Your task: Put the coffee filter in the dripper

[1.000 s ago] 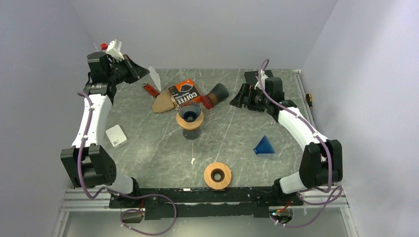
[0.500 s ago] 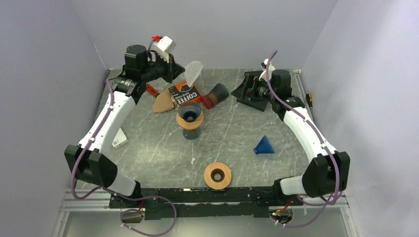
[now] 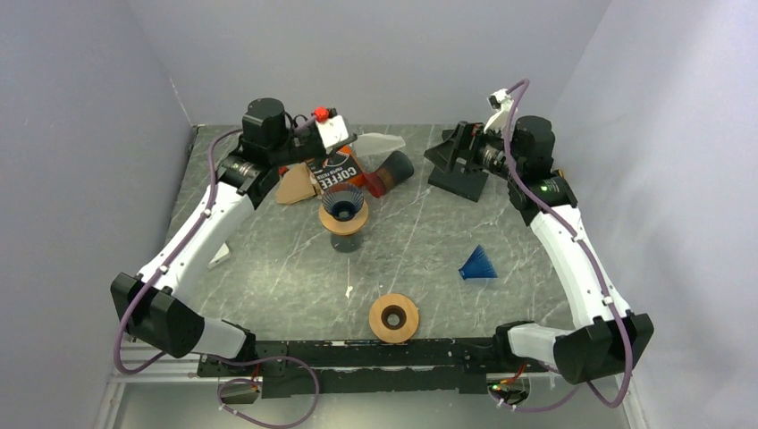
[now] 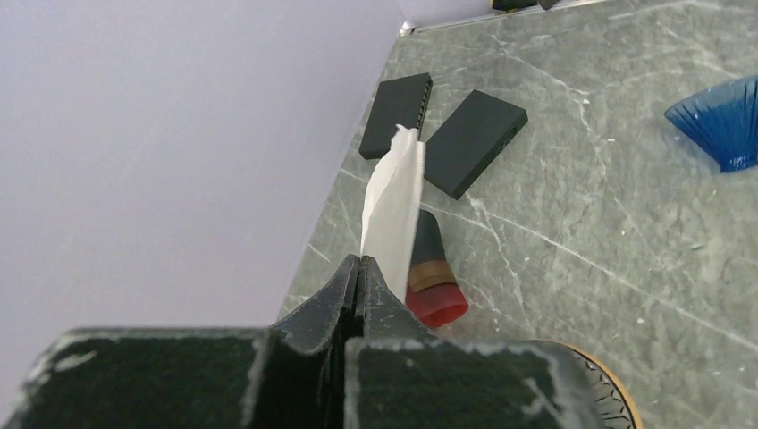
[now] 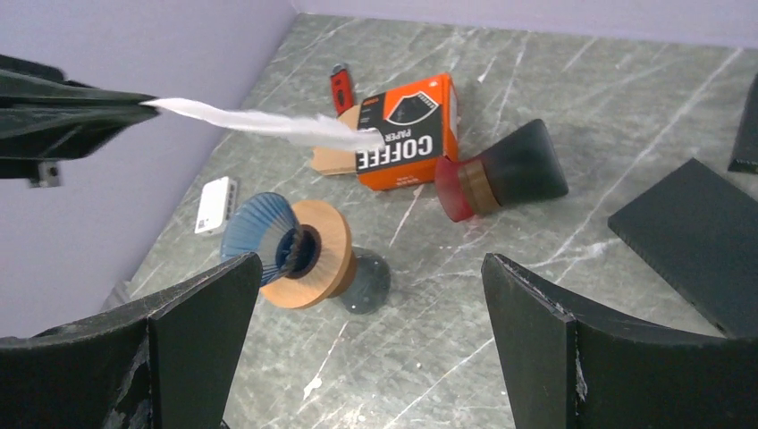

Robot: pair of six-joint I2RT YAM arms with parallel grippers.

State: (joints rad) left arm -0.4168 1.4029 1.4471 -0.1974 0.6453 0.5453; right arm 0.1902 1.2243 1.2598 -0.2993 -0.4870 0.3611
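Observation:
My left gripper is shut on one edge of a white paper coffee filter, holding it in the air above the back of the table. In the left wrist view the filter stands out flat from the pressed-together fingertips. The dripper, a blue ribbed cone in a wooden ring on a dark stand, stands below and in front of the filter. My right gripper hovers at the back right, open and empty. Its wrist view shows the dripper and the filter beyond its wide-apart jaws.
An orange coffee filter box, a brown filter and a black-and-red cone lie behind the dripper. Flat black blocks sit at the back right. A loose blue cone, a wooden ring and a white box lie nearer.
My left arm has swung from the far left corner to the right, carrying the filter over the orange box. The right arm has lifted and drawn back to the right.

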